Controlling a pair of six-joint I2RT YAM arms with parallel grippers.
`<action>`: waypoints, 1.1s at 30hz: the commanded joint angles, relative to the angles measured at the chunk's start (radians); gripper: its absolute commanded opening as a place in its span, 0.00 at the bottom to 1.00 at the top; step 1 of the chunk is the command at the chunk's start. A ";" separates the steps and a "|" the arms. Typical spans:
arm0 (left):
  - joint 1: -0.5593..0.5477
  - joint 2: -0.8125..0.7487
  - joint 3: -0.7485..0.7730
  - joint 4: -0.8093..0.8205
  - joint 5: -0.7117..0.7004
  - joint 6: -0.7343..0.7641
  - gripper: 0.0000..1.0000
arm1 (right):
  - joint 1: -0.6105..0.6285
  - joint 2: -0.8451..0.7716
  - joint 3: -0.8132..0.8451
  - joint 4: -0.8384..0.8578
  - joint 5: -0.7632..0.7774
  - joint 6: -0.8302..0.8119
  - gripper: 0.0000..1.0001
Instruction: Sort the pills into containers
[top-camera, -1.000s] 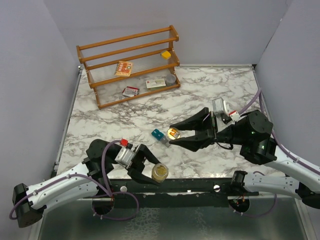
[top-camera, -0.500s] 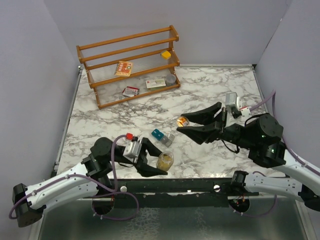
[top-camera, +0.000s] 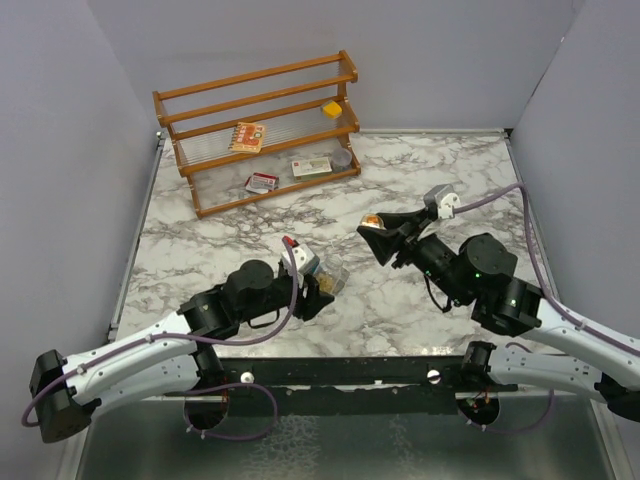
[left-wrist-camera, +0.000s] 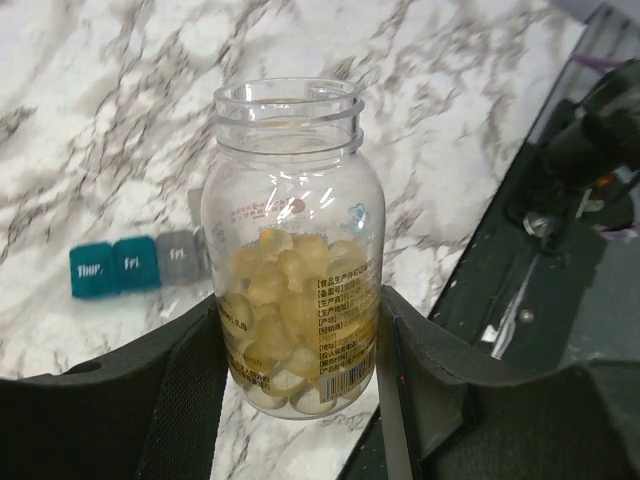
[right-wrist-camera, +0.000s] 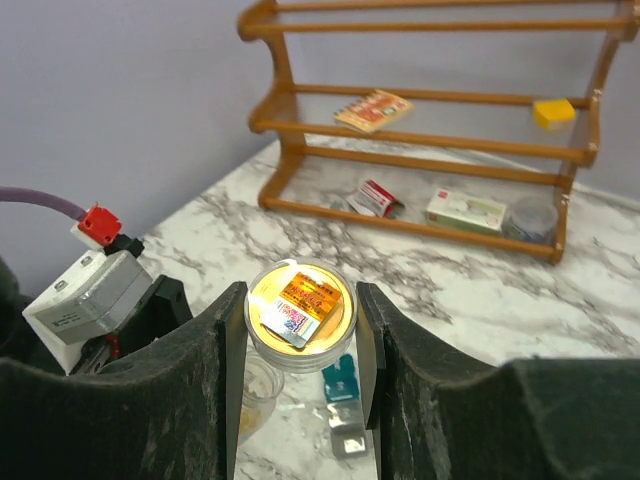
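Observation:
My left gripper (left-wrist-camera: 300, 350) is shut on a clear open bottle (left-wrist-camera: 292, 200) holding several yellow pills (left-wrist-camera: 285, 300). Just beyond it on the marble lies the containers strip (left-wrist-camera: 130, 265), with teal and grey lidded compartments. In the top view the left gripper (top-camera: 315, 287) holds the bottle (top-camera: 323, 285) right beside the strip (top-camera: 338, 273). My right gripper (right-wrist-camera: 300, 320) is shut on the bottle's gold cap (right-wrist-camera: 298, 310), held in the air above the strip (right-wrist-camera: 343, 400) and the bottle's mouth (right-wrist-camera: 255, 395). The top view has this cap (top-camera: 370, 221) in the right gripper (top-camera: 376, 230).
A wooden rack (top-camera: 255, 130) with flat printed packets and a small yellow block stands at the back left, also in the right wrist view as the rack (right-wrist-camera: 430, 120). A black rail (top-camera: 330, 370) runs along the table's near edge. Grey walls close three sides.
The left gripper carried the bottle away from the near edge up to the strip. The right gripper brought the cap down and away from the strip toward the far side.

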 joint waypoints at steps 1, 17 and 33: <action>-0.002 0.070 0.009 -0.038 -0.120 -0.025 0.00 | 0.002 0.000 -0.062 0.048 0.187 0.003 0.02; -0.003 0.165 -0.061 -0.053 -0.160 -0.134 0.00 | 0.002 0.019 -0.114 0.063 0.380 0.031 0.02; -0.008 0.333 -0.023 -0.152 -0.167 -0.206 0.00 | 0.002 0.003 -0.175 0.048 0.384 0.097 0.02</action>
